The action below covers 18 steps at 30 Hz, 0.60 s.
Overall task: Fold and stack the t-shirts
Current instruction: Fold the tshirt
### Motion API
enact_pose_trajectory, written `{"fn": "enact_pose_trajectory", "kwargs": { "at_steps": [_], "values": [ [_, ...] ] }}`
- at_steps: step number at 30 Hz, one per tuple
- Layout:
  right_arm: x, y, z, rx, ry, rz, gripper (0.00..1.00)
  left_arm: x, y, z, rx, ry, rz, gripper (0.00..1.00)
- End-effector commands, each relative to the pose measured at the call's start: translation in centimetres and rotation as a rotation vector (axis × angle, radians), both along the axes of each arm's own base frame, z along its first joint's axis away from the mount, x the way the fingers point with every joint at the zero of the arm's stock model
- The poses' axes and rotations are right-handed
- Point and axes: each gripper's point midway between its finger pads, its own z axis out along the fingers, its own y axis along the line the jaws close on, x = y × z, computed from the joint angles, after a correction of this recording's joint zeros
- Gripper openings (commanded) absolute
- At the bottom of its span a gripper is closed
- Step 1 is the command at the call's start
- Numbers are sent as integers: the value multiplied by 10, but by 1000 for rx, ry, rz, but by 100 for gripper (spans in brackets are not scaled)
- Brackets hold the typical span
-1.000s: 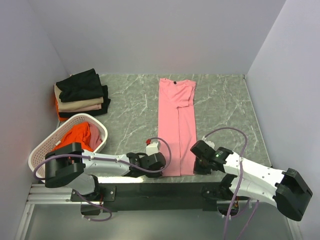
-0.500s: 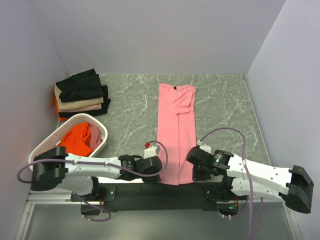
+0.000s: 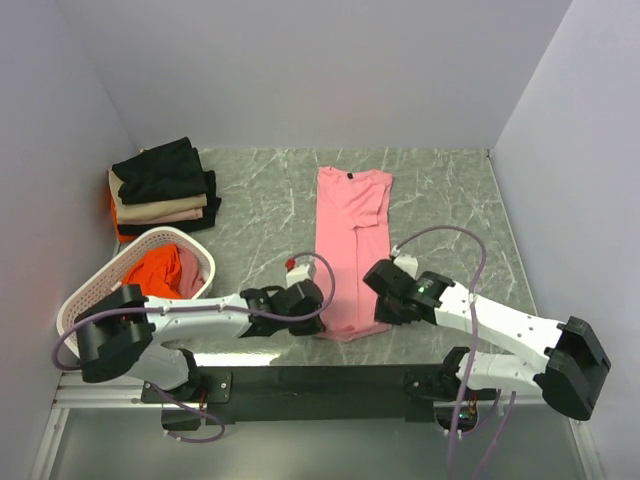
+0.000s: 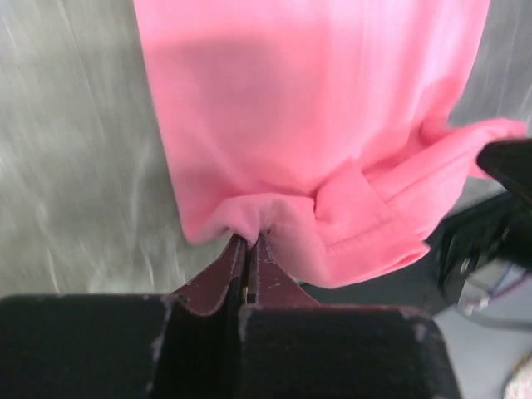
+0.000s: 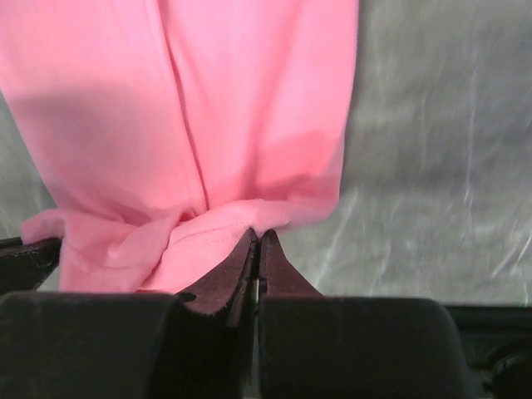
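Note:
A light pink t-shirt [image 3: 350, 250], folded into a long narrow strip, lies on the marble table, collar at the far end. My left gripper [image 3: 318, 318] is shut on its near-left hem corner [image 4: 249, 218]. My right gripper [image 3: 378, 308] is shut on its near-right hem corner [image 5: 274, 214]. The near hem is lifted and bunched between them. A stack of folded shirts [image 3: 163, 198], black over beige, pink and orange-red, sits at the far left. An orange-red shirt [image 3: 158, 273] lies in the basket.
A white perforated basket [image 3: 90, 290] stands at the near left beside the left arm. Grey walls close in the table on three sides. The black rail of the arm bases [image 3: 320, 378] runs along the near edge.
Both grippers have moved away from the near edge toward the far side, carrying the pink shirt's bottom hem with them, so the strip now looks shorter.

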Motion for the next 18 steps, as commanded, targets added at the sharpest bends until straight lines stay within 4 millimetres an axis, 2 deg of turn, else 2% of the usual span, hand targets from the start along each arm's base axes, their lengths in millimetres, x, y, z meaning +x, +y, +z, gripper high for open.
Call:
{"fn": "enact_pose_trajectory", "kwargs": {
  "at_steps": [1, 5, 10, 16, 18],
  "values": [
    [49, 8, 25, 18, -150, 5, 0, 39, -24, 30, -75, -100, -29, 0],
    [80, 4, 30, -19, -181, 17, 0, 74, -31, 32, -54, -133, -29, 0],
    [112, 0, 23, -73, -179, 15, 0, 113, -33, 28, -2, -168, -45, 0],
    [151, -3, 23, -98, -194, 8, 0, 164, -23, 29, 37, -203, -17, 0],
    [162, -4, 28, -103, -206, 9, 0, 173, -21, 28, 45, -201, -16, 0]
  ]
}}
